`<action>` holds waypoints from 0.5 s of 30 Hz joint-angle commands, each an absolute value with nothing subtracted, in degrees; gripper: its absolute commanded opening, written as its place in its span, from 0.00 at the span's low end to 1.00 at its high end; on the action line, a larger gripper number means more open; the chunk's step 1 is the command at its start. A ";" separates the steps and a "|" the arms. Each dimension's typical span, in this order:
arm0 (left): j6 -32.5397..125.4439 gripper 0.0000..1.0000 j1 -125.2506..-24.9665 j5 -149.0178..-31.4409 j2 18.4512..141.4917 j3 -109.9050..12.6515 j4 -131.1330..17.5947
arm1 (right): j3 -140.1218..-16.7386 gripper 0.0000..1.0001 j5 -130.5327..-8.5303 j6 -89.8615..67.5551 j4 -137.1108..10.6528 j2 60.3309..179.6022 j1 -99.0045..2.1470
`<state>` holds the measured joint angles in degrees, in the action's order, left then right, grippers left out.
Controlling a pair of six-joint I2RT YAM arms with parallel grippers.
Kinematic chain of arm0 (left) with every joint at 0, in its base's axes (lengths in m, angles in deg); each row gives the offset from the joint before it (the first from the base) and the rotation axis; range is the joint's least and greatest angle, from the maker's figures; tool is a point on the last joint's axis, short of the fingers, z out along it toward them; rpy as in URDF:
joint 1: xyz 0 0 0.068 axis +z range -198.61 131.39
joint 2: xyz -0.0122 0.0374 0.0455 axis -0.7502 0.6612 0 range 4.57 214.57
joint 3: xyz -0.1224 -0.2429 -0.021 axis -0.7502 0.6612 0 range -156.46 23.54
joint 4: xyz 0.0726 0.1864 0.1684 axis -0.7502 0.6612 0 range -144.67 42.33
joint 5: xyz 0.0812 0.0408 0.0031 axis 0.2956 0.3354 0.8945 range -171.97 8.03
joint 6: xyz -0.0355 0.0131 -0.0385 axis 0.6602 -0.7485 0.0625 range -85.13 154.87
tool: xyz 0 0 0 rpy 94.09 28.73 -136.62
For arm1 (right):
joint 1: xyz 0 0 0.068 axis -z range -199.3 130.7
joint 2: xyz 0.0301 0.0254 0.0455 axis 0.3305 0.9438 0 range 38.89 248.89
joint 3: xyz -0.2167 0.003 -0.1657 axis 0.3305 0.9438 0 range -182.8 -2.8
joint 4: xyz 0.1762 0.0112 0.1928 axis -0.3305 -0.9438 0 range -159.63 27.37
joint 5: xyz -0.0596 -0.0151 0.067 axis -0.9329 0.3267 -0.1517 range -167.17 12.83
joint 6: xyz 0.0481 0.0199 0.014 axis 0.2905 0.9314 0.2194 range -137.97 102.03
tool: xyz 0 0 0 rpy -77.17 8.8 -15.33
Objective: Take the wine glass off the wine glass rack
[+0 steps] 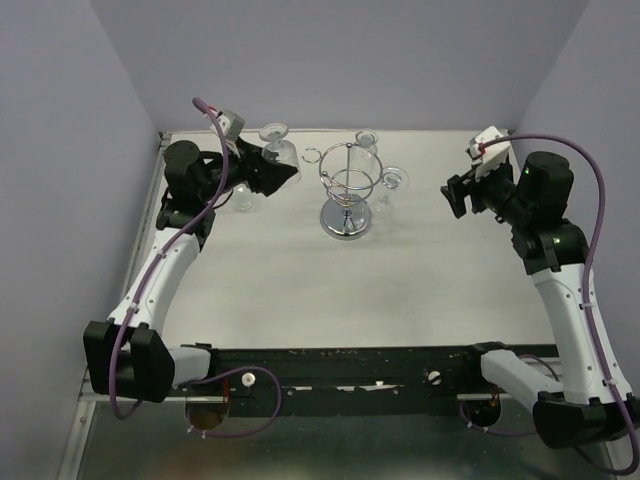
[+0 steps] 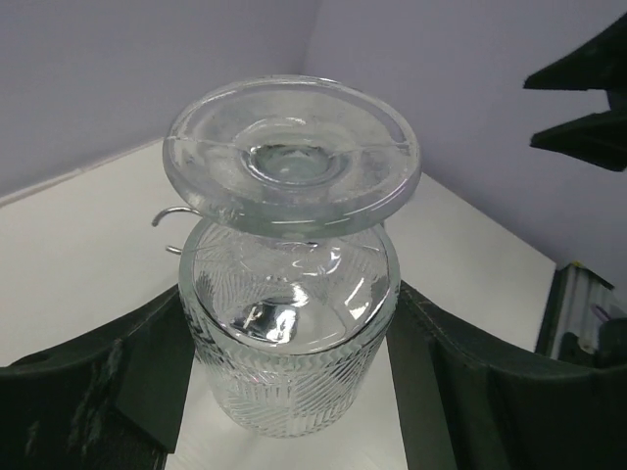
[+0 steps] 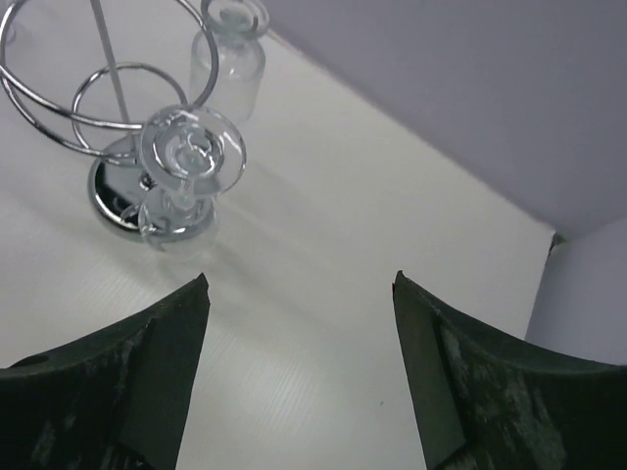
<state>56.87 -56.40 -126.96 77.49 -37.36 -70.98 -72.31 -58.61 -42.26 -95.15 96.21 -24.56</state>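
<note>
One wine glass (image 2: 291, 294) is gripped by its patterned bowl between the fingers (image 2: 98, 392) of the left gripper (image 1: 275, 165), which is closed against both sides of the bowl. The glass is inverted, foot uppermost, the attitude in which this kind of rack carries a glass by its foot. The bowl is judged the sensible place to grip, since it leaves stem and foot free to pass out through a hook's opening. In the overhead view the glass sits just beside the nearest loop hook (image 1: 312, 155) of the wine glass rack (image 1: 345, 190), to the rack's left. The loop looks unoccupied, so the glass appears to be off the rack, though a wire end shows close behind the foot in the wrist view and full clearance cannot be confirmed. A second glass (image 1: 392, 180) hangs on the rack's right side. A third glass (image 1: 367, 140) lies behind the rack; whether it hangs or stands cannot be told. The rack's mirrored base (image 1: 346, 222) rests flat on the tabletop (image 1: 300, 290). The right gripper (image 3: 299, 279) is spread wide and holds nothing, well apart from the rack on its right, presumably kept back to leave the working side unobstructed.
</note>
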 commanded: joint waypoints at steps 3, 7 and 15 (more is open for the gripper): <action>65.70 0.00 -57.22 -143.19 74.44 -40.44 -61.08 | -73.12 0.82 -64.94 -49.15 -79.62 96.37 -38.17; 68.01 0.00 -58.98 -149.37 74.79 -39.57 -56.35 | -71.70 0.82 -67.94 -56.36 -74.95 97.24 -50.30; 66.25 0.00 -63.63 -146.04 73.29 -37.63 -42.48 | -62.49 0.79 -71.55 -61.65 -70.64 94.26 -67.19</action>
<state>65.79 -61.34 -145.23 74.76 -38.08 -51.83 -67.50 -67.70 -57.47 -74.60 96.29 -61.85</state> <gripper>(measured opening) 0.765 0.795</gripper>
